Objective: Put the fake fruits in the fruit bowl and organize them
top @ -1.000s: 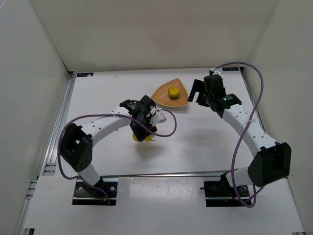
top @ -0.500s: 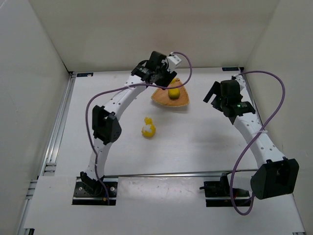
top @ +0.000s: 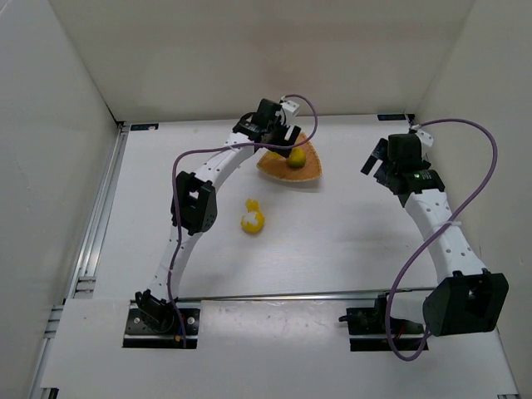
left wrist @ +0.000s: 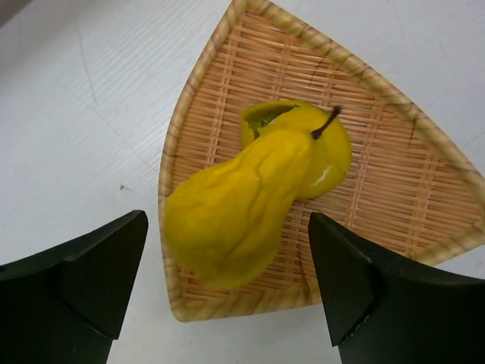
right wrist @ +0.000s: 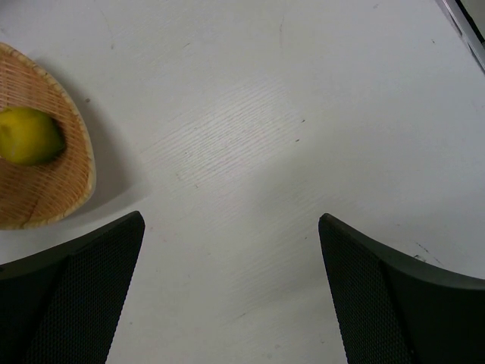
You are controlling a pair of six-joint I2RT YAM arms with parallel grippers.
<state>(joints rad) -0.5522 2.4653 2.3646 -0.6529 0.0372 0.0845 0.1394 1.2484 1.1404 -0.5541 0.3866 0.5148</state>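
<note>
The fruit bowl [left wrist: 179, 159] sits toward 12 o'clock on the worktop [top: 332, 241], and the left jaws hang over it, spread wide and gripping nothing. In the wrist view a long, pear-shaped fruit [left wrist: 235, 205] lies between them, touching neither. It is propped against the rounder yellow-green fruit [left wrist: 327, 155], and its fat end reaches toward the rim at 7 o'clock. I cannot tell whether it has settled. The white-patched fruit [top: 252, 220] lies alone on the worktop, at about 7 o'clock from the bowl and well apart from it. The right jaws, at 3 o'clock of the bowl, are also spread, with only bare worktop between them. The main risk, as I judge it, is the leaning pear. The bowl is shallow, so a brush from a lifting jaw could tip it over the low rim. Dropping the last fruit onto the pair could scatter them, and a nudge might slide the light bowl.
</note>
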